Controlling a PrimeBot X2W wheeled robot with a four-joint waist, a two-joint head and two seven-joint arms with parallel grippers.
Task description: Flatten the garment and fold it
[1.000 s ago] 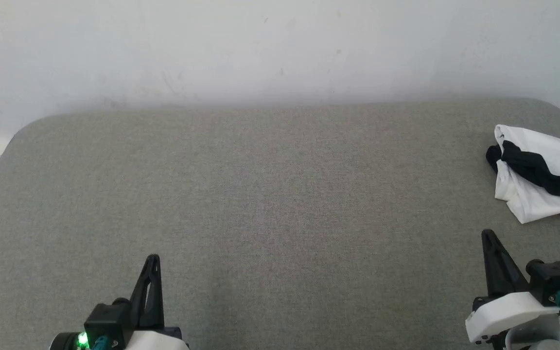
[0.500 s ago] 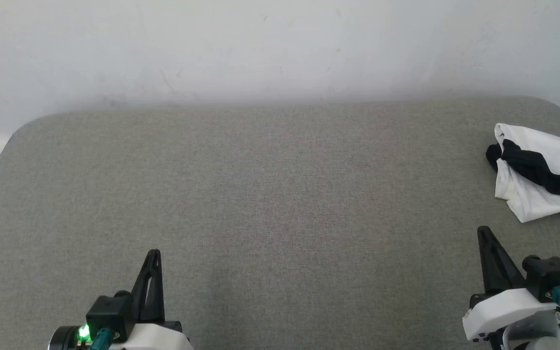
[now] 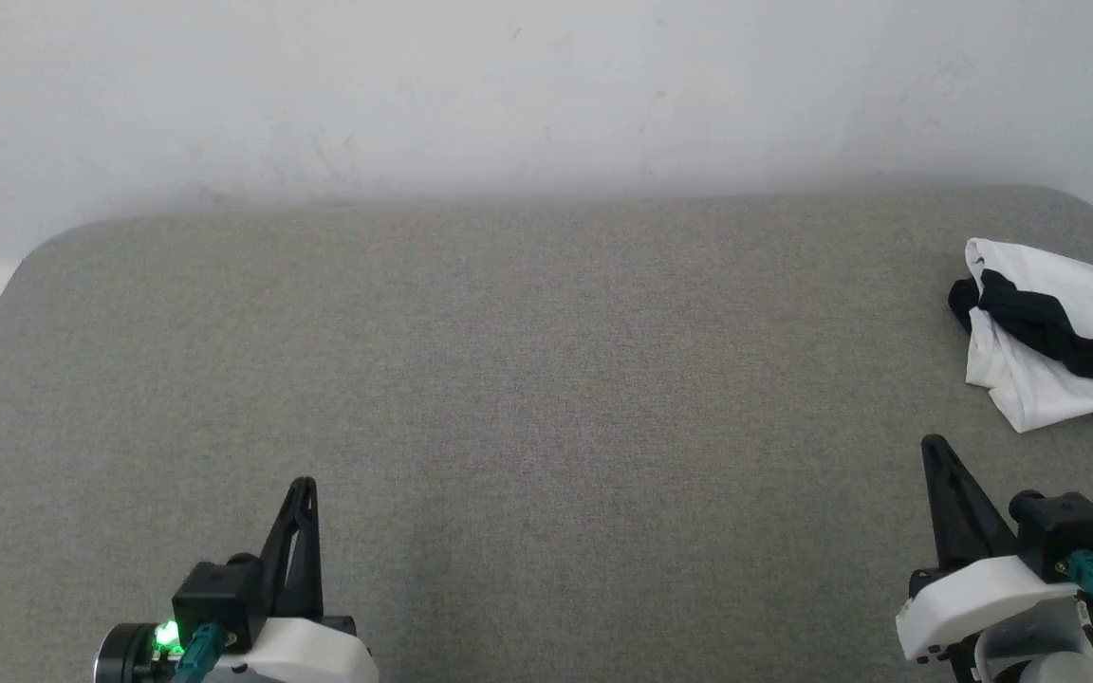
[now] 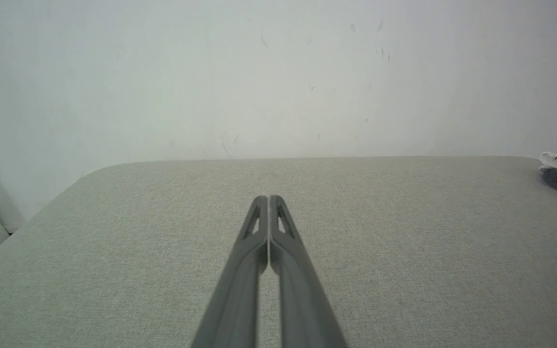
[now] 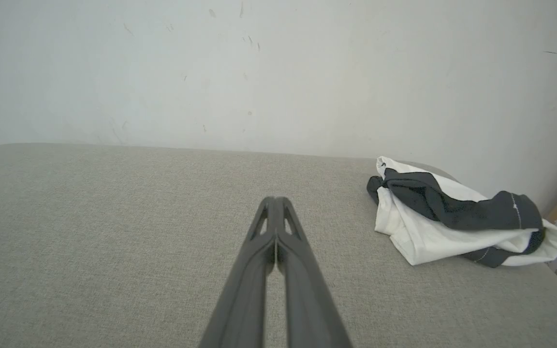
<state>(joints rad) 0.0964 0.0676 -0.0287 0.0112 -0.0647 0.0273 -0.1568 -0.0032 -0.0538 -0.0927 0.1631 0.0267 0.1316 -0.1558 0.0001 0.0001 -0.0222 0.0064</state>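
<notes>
Left gripper (image 3: pixel 301 486) and right gripper (image 3: pixel 931 444) sit at the near edge of the grey padded surface (image 3: pixel 546 379), fingers pressed together and empty, well above it. The garment (image 3: pixel 1049 332) lies crumpled at the far right, white with a black sleeve across it, nearer the right gripper but apart from it.

We find the shirt (image 3: pixel 1045 387) lying on the bench (image 3: pixel 546 379) at its far right corner, close to the wall (image 3: pixel 546 95) behind. The left tool (image 3: pixel 302 486) sits front left, the right tool (image 3: pixel 931 446) front right, before the shirt and apart from it.
</notes>
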